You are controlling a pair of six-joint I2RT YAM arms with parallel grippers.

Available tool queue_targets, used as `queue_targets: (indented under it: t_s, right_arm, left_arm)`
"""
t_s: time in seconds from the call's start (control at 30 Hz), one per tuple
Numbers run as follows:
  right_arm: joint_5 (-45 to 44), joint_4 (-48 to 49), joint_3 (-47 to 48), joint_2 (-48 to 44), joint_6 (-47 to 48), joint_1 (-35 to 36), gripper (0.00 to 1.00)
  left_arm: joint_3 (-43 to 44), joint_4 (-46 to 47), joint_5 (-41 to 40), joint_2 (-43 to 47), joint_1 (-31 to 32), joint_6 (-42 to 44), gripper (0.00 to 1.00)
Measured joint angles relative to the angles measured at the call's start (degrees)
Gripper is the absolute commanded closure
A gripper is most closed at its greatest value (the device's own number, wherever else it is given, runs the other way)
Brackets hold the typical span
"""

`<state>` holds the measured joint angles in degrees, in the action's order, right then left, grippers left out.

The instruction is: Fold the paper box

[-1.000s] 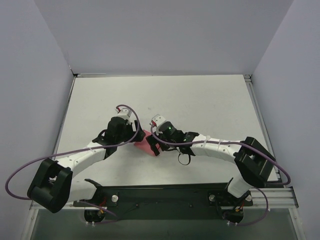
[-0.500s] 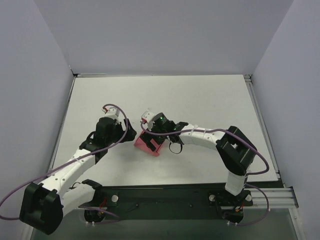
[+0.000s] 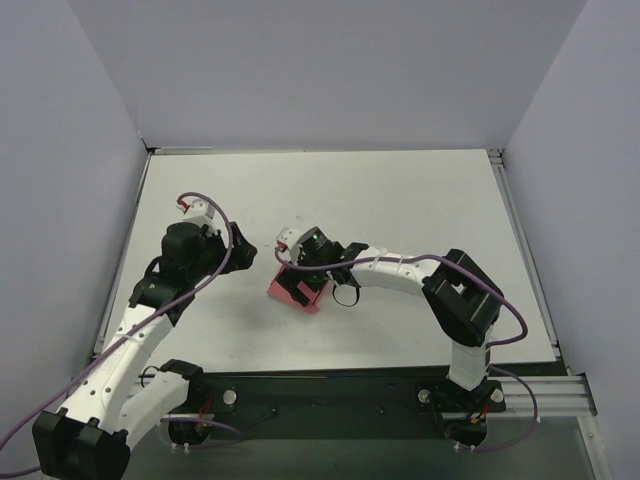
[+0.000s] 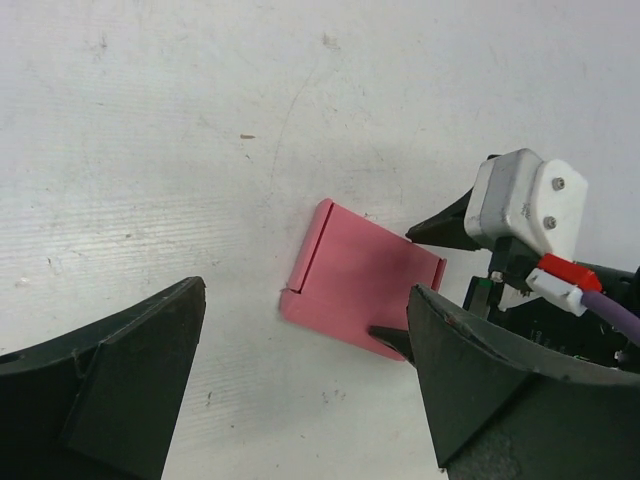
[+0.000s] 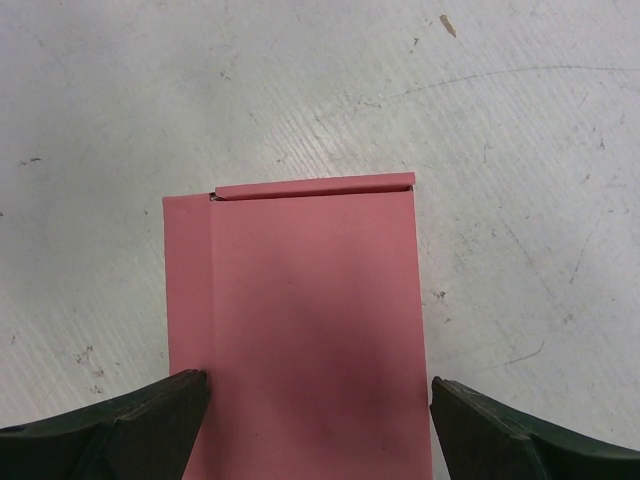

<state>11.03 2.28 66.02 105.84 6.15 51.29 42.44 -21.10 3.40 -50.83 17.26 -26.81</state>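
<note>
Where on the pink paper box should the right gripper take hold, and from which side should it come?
Probably at the end facing that gripper, closing across the width on the two long edges. The paper box seems to lie flat, and the right gripper is open with one finger beside each long edge. This leaves the narrow flap at the far end free for folding.

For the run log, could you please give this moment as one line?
paper box: lying on table | left gripper: open, empty, apart from box | right gripper: open, straddling box
</note>
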Motion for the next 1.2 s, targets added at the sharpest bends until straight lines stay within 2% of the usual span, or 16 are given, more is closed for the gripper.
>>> queue_targets:
  t_s: [0.37, 0.83, 1.07, 1.13, 1.2]
  right_arm:
    - [-0.92, -1.09, 1.53, 1.03, 0.63, 0.98, 0.0]
    - [-6.38, -1.86, 3.48, 3.06, 3.37, 3.56, 0.01]
    - [-5.62, -1.84, 3.54, 3.06, 2.64, 3.06, 0.18]
    - [-3.04, -1.79, 3.54, 3.06, 1.44, 1.88, 0.19]
    - [0.81, -1.77, 3.43, 3.06, -0.31, -0.13, 0.28]
  left_arm:
    - [1.11, -2.38, 2.21, -0.85, -2.6, 3.13, 0.08]
    - [1.09, -2.34, 4.63, -0.87, -5.38, 4.0, 0.08]
    - [0.37, -1.77, 8.09, -1.22, -6.14, 4.55, 0.09]
    - [-0.04, -1.62, 9.92, -1.6, -6.12, 4.94, 0.09]
    - [-0.52, -1.22, 11.89, -1.95, -6.14, 5.18, 0.09]
